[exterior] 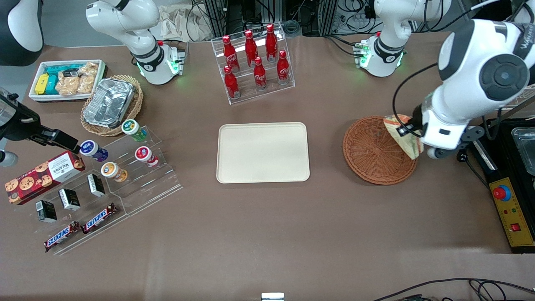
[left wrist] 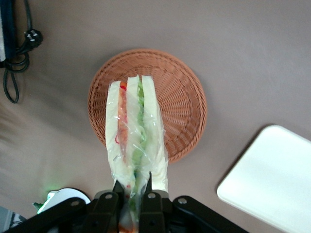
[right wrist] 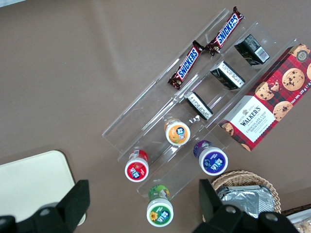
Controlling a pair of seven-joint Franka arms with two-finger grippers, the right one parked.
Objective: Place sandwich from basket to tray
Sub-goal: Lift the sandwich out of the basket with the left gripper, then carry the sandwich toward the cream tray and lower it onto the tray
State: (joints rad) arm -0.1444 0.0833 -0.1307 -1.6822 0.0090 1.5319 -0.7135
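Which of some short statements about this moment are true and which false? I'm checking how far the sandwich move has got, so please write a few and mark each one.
1. The left arm's gripper is shut on the triangular, plastic-wrapped sandwich of pale bread. True.
2. The sandwich lies flat in the round reddish-brown wicker basket. False: it hangs from the gripper above the basket.
3. The flat rectangular cream plastic tray has nothing on it. True.
4. The gripper is over the tray. False: it is above the basket's edge, toward the working arm's end of the table.
5. The basket touches the tray. False: bare table separates them.
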